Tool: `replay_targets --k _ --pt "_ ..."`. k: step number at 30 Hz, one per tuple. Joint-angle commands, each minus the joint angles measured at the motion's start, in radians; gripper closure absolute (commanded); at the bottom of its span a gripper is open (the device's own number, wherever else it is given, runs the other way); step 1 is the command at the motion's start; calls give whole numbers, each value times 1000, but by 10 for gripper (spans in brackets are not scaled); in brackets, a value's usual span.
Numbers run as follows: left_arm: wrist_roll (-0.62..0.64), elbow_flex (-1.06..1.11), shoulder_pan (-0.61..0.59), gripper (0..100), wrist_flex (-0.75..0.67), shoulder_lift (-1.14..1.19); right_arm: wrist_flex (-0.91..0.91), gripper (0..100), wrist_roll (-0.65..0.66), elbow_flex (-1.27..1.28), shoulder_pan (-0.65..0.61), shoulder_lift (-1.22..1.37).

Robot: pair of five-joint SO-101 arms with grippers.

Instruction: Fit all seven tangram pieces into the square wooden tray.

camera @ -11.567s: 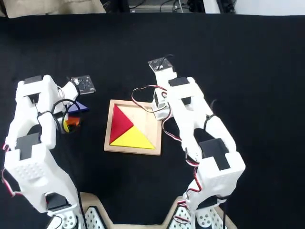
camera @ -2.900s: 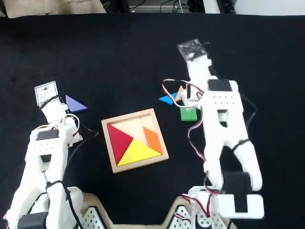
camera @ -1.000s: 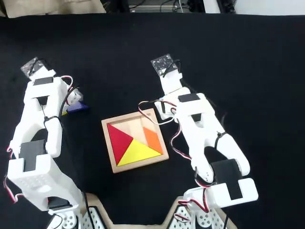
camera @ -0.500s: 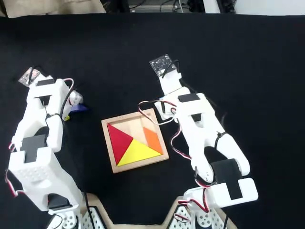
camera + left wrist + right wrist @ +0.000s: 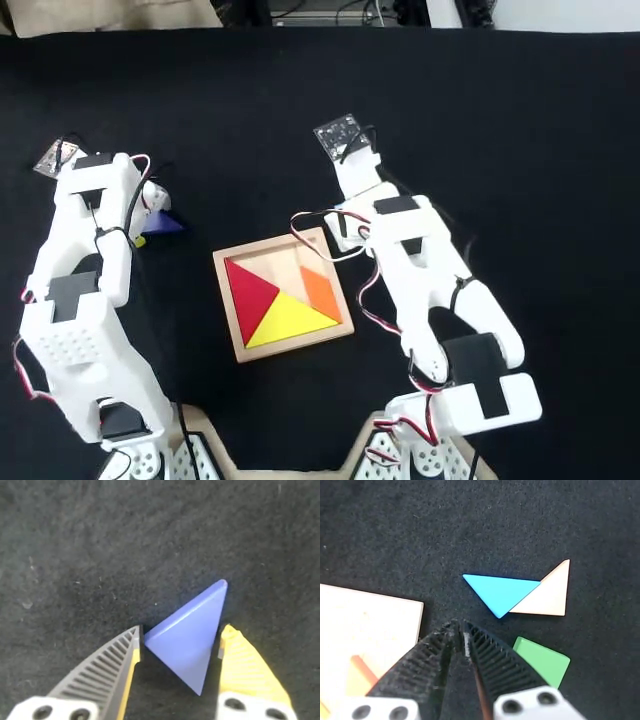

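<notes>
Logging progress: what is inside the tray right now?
Inside the tray lie a red triangle, a yellow triangle and an orange piece; the rest is bare wood. The right arm overhangs its far corner, covering a little there.

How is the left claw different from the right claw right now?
The left gripper is open, its fingers on either side of the purple-blue triangle; the right gripper is shut with nothing in it. The left gripper's fingers are grey and yellow; the right gripper's are black. Both are over the black cloth.
</notes>
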Motion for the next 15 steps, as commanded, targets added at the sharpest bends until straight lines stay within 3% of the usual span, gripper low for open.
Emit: replay_targets --k 1,7,15 --pt "5 -64 -18 773 0 5 -15 984 9 -2 18 -7" --pt "-163 -87 -7 903 3 2 -15 984 9 -2 18 -7" --pt "-394 -94 7 953 5 -2 -18 984 9 -2 18 -7"
